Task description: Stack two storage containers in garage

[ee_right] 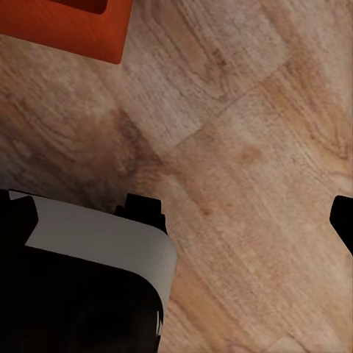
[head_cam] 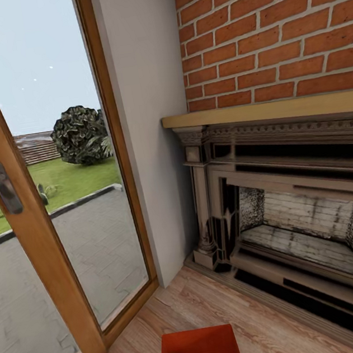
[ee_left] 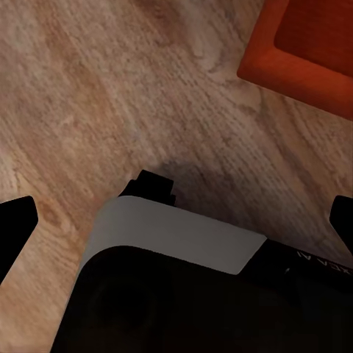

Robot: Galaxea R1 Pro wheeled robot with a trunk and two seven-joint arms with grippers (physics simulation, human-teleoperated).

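Note:
One red-orange open-top storage container sits on the light wood-plank living room floor at the bottom middle of the head view, just in front of me. A corner of a red-orange container shows in the left wrist view, and a corner in the right wrist view. My left gripper is open, its dark fingertips spread wide above the floor, apart from the bin. My right gripper is open too, one fingertip at the picture's edge. Neither holds anything.
A red brick fireplace with a dark carved surround and wooden mantel stands ahead on the right. A glass door in a wood frame fills the left. My grey and black base shows under both wrists.

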